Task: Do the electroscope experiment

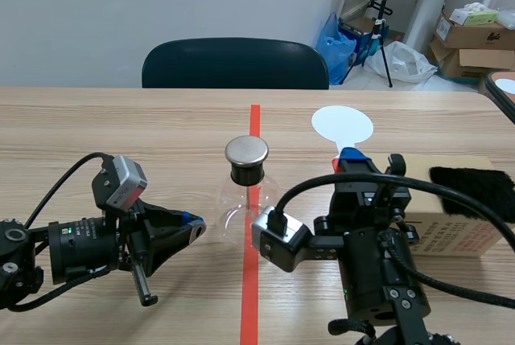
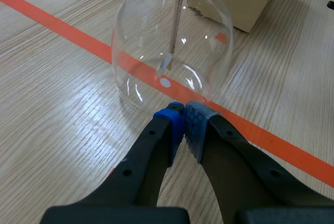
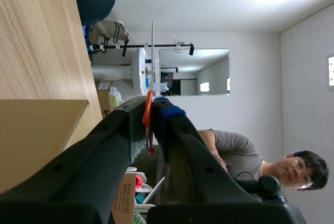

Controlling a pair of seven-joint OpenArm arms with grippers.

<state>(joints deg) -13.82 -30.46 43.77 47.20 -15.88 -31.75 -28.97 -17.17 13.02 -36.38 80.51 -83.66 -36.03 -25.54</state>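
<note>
The electroscope, a clear glass flask [image 1: 245, 200] with a round metal cap [image 1: 246, 152], stands on the orange-red line at mid-table. In the left wrist view the flask [image 2: 172, 51] is just ahead of my left gripper [image 2: 183, 115], and a thin rod with foil leaves [image 2: 168, 63] hangs inside. My left gripper [image 1: 193, 228] is shut on nothing, its tips close to the flask's base. My right gripper [image 1: 348, 157] is raised and shut on the red handle [image 3: 148, 119] of a white round paddle [image 1: 342, 126], held flat to the right of the flask.
A cardboard box [image 1: 451, 220] with a black fur cloth [image 1: 471, 192] on top lies at the right, next to the right arm. A dark chair [image 1: 235, 63] stands behind the table. A person [image 3: 240, 156] shows in the right wrist view.
</note>
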